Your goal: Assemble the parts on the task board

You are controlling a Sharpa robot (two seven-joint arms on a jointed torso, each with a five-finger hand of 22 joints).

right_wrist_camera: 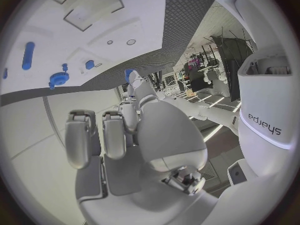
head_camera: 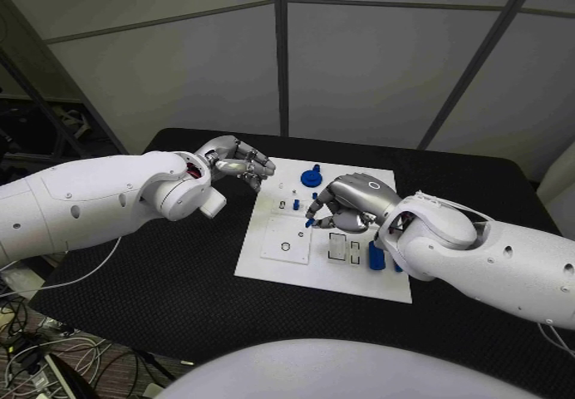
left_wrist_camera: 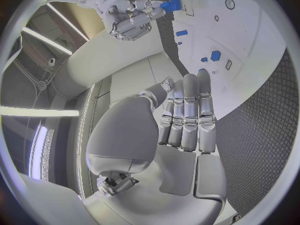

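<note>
The white task board (head_camera: 270,266) lies in the middle of the black surface (head_camera: 156,291). The right hand (head_camera: 347,202) hovers over the board's middle, fingers curled down around a small blue part (head_camera: 311,222) — pinched at the tips. The left hand (head_camera: 240,162) sits at the board's far-left corner, its fingers partly curled and close together, holding nothing. A blue gear-like part (head_camera: 312,177) rests near the board's far edge — a long blue piece (head_camera: 376,256) lies nearer the right arm.

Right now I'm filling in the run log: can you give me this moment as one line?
left hand: partly open, at board's far-left corner | right hand: pinching small blue part over task board | blue gear: lying on board
</note>
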